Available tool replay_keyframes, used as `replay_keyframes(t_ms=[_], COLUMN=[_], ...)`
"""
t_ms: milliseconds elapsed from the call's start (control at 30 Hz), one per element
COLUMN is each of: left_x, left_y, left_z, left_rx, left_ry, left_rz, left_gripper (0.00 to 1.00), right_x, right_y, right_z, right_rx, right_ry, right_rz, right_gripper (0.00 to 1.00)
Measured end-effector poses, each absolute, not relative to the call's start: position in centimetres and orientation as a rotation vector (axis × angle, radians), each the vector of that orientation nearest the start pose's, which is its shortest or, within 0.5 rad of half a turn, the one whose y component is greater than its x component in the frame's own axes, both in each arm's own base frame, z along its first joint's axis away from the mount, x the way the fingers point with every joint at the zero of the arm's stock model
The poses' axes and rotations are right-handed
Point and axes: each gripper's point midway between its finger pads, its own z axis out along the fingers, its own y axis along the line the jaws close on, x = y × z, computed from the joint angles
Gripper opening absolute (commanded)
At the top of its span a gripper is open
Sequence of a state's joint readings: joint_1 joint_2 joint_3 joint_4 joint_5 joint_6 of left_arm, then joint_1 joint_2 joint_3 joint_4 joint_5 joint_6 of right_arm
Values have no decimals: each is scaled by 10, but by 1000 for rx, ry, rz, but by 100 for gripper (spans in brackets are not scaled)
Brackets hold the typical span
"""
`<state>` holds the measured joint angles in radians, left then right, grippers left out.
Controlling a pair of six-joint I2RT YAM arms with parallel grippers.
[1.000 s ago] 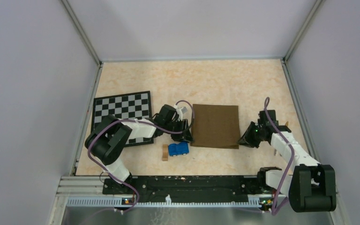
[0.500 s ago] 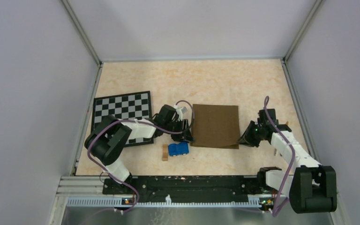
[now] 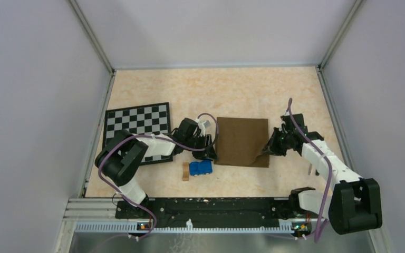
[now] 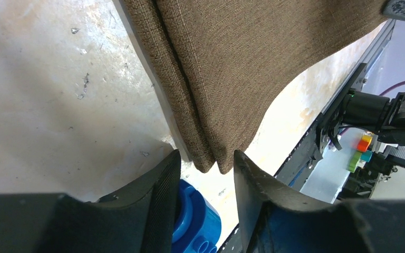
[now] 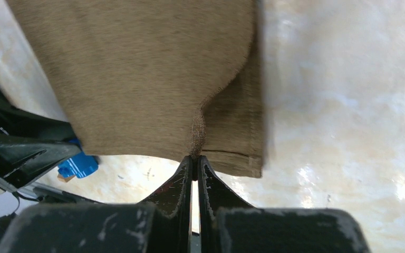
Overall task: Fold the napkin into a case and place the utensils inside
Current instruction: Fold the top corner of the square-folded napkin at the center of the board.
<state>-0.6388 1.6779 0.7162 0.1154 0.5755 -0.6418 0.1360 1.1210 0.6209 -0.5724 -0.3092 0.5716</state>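
"Does the left wrist view catch the whole napkin (image 4: 242,63)?"

"No, the top edge cuts it off. The left gripper (image 4: 206,161) fingers also cover most of the blue toy (image 4: 195,224)."

"And the right wrist view?"

"One side hem is blurred there. From above, the tan block (image 3: 185,171) is too small to tell, maybe wood."

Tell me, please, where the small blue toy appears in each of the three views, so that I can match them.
Top external: the blue toy lies below the napkin, off its lower left corner, with a wooden block on its left.
Left wrist: blue toy at the bottom edge, left of centre, under the napkin corner.
Right wrist: blue toy at the left, below the napkin edge.
Shared landmark: the brown napkin.
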Motion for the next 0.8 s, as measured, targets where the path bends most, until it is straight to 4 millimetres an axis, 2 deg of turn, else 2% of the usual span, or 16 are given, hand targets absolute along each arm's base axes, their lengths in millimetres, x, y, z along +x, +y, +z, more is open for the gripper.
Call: replay_keyframes(t_ms=[133, 267, 433, 533, 633, 800], left_x=[211, 211, 208, 207, 208, 207], left_y=[-303, -302, -300, -300, -300, -299], left_z=[32, 31, 27, 27, 25, 24], left_rx=[294, 295, 298, 298, 295, 292], left_ry=[2629, 2634, 2650, 2652, 2653, 2652], left_rz=[-1224, -1215, -1194, -1191, -1182, -1177], left_gripper=[48, 39, 34, 32, 29, 26], right_x=[227, 231, 240, 261, 290, 337], right_y=[121, 137, 177, 209, 233, 259], right_z=[76, 79, 78, 77, 80, 87], right_rx=[386, 299, 153, 87, 74, 99], right_ry=[2659, 2662, 2686, 2684, 2656, 2571], right_rz=[668, 703, 795, 878, 933, 1002], right_gripper=[0, 0, 0, 0, 0, 0])
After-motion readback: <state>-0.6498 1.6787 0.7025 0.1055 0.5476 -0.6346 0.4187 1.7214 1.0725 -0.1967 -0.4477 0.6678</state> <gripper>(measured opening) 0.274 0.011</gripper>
